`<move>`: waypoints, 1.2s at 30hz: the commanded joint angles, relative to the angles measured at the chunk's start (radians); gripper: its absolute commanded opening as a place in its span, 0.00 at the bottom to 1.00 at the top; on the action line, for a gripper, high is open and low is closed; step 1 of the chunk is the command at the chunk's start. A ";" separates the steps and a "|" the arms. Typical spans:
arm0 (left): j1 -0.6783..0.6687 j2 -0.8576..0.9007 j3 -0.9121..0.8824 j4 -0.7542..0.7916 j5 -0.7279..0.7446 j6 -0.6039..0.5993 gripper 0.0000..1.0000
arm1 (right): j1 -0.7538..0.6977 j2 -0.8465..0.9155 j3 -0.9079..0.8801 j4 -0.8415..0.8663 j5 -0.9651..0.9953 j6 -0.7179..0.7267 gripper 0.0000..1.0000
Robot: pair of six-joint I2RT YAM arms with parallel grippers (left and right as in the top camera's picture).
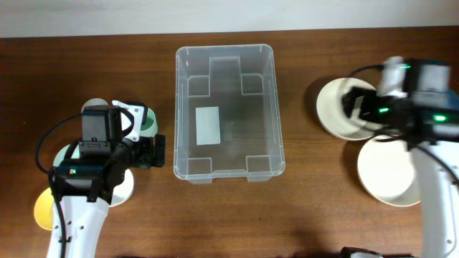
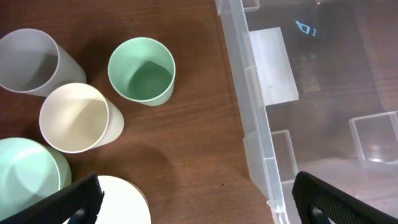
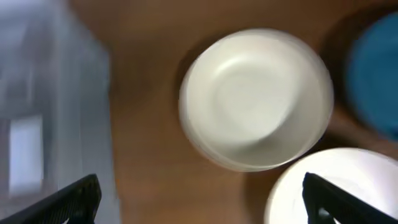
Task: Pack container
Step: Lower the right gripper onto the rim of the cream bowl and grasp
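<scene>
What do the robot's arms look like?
Both are white tubes lower down, with black boxy parts near the wrist. The left arm has a looping black cable. The right arm shows small green lights. The jaws are black.

The container (image 1: pixel 247 115) is open on top, so its inside can be reached from above. A bare strip of desk (image 2: pixel 199 124) runs between its left wall and the green cup (image 2: pixel 142 70), with the cream cup (image 2: pixel 76 117) and grey cup (image 2: pixel 28 61) crowded beyond. On the right, bare desk separates the container from the cream bowl (image 3: pixel 256 98), which sits just beside a white bowl (image 3: pixel 339 186).
</scene>
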 commanded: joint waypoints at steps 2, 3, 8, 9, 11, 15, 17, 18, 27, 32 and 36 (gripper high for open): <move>-0.005 -0.002 0.019 0.010 0.018 -0.007 0.99 | -0.248 0.059 0.033 0.097 -0.253 0.028 0.99; -0.005 -0.002 0.019 0.013 0.018 -0.007 0.99 | -0.269 0.081 0.033 0.105 -0.257 0.027 0.99; -0.005 -0.002 0.019 0.020 0.018 -0.007 0.99 | -0.289 0.275 0.033 0.160 -0.249 0.002 0.99; -0.005 -0.002 0.019 0.020 0.018 -0.006 0.99 | -0.286 0.319 0.034 0.176 -0.255 0.002 1.00; -0.005 -0.002 0.019 0.020 0.018 -0.006 0.99 | -0.286 0.375 0.034 0.202 -0.256 0.001 1.00; -0.005 -0.002 0.019 0.020 0.018 -0.006 0.99 | -0.289 0.458 0.034 0.246 -0.256 0.001 0.99; -0.005 -0.002 0.019 0.020 0.018 -0.007 0.99 | -0.288 0.484 0.033 0.250 -0.249 -0.003 0.99; -0.005 -0.002 0.019 0.020 0.018 -0.007 0.99 | -0.288 0.499 0.033 0.249 -0.242 -0.003 0.99; -0.005 -0.002 0.019 0.022 0.018 -0.006 0.99 | -0.288 0.632 0.033 0.251 -0.211 -0.011 0.99; -0.005 -0.002 0.019 0.031 0.018 -0.007 0.99 | -0.287 0.689 0.033 0.254 -0.212 -0.022 0.99; -0.005 -0.002 0.019 0.032 0.018 -0.006 0.99 | -0.281 0.712 0.033 0.264 -0.214 -0.022 0.97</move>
